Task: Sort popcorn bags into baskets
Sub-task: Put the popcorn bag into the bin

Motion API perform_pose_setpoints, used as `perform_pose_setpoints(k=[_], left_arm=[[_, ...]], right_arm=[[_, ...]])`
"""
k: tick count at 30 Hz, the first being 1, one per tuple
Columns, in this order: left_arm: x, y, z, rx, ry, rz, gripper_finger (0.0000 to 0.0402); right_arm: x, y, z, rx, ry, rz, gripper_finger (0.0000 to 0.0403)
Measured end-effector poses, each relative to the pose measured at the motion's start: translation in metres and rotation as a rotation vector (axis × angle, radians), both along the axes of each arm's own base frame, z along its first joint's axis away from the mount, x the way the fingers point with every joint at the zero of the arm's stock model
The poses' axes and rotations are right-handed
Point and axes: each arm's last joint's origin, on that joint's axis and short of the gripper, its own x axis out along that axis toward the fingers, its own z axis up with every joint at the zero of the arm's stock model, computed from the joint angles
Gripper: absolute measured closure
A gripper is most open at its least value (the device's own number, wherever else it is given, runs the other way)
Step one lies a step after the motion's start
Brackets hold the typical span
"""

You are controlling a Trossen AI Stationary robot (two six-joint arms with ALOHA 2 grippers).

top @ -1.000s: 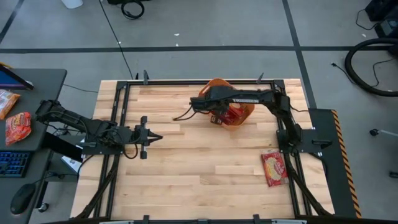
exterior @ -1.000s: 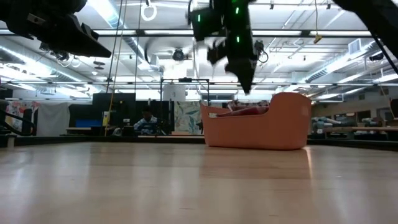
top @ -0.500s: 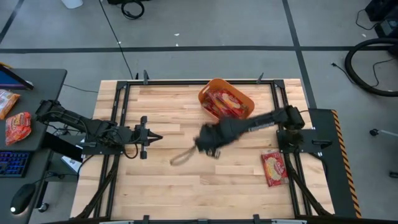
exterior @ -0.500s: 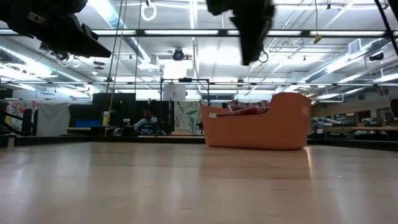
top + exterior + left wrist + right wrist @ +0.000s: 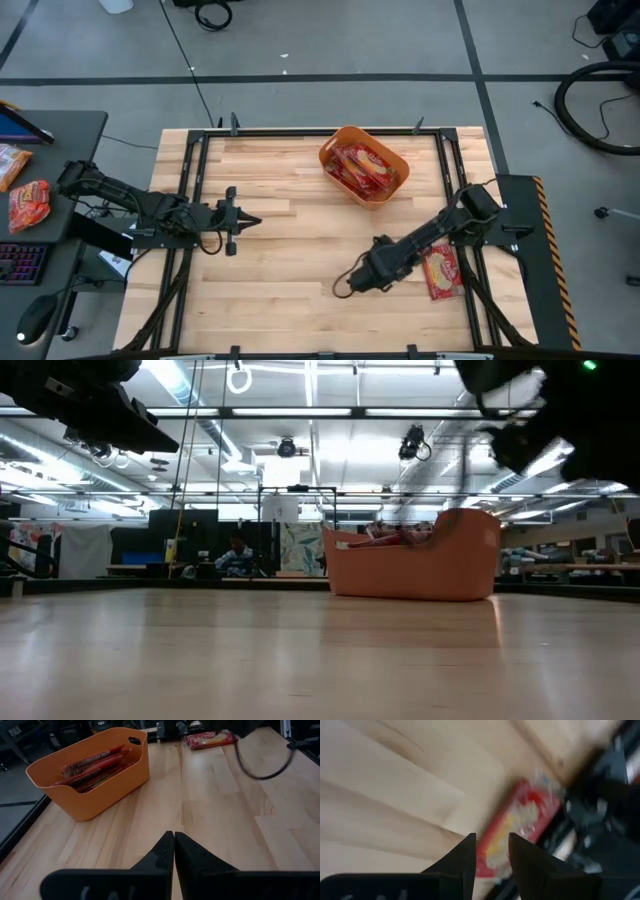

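Right end effector [image 5: 372,272], fingers narrowly parted and empty, sits lower right of centre, aimed at the lone popcorn bag [image 5: 441,271] on the counter [image 5: 290,250]; other bags fill the orange basket [image 5: 364,167] at upper centre; left end effector [image 5: 238,221] closed, idle

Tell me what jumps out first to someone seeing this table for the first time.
The orange tub near the table's far edge, already loaded with red popcorn bags, draws the eye first. Next is one lone bag by the right edge, with the right claw open and facing it. The left claw waits shut at the left.
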Motion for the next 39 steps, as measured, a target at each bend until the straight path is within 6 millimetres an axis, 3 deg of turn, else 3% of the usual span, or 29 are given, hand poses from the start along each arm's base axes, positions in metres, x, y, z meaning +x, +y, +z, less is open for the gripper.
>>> perform_pose_setpoints(k=[3, 10, 20, 32, 39], left_arm=[[0.0, 0.0, 0.0, 0.002, 0.001, -0.001, 0.0383], [0.0, 0.0, 0.0, 0.005, 0.001, -0.002, 0.0383], [0.0, 0.0, 0.0, 0.006, 0.001, -0.002, 0.0383], [0.0, 0.0, 0.0, 0.006, 0.001, -0.002, 0.0383], [0.0, 0.0, 0.0, 0.006, 0.002, -0.002, 0.0383]], right_arm=[[-0.013, 0.002, -0.016, 0.023, 0.084, -0.049, 0.0279], [-0.03, 0.002, -0.045, 0.077, -0.014, -0.083, 0.0259], [-0.063, -0.003, -0.047, 0.06, -0.062, -0.212, 0.0258], [-0.082, -0.007, -0.073, 0.043, -0.083, -0.256, 0.026], [-0.083, -0.007, -0.075, 0.066, -0.077, -0.188, 0.0317]])
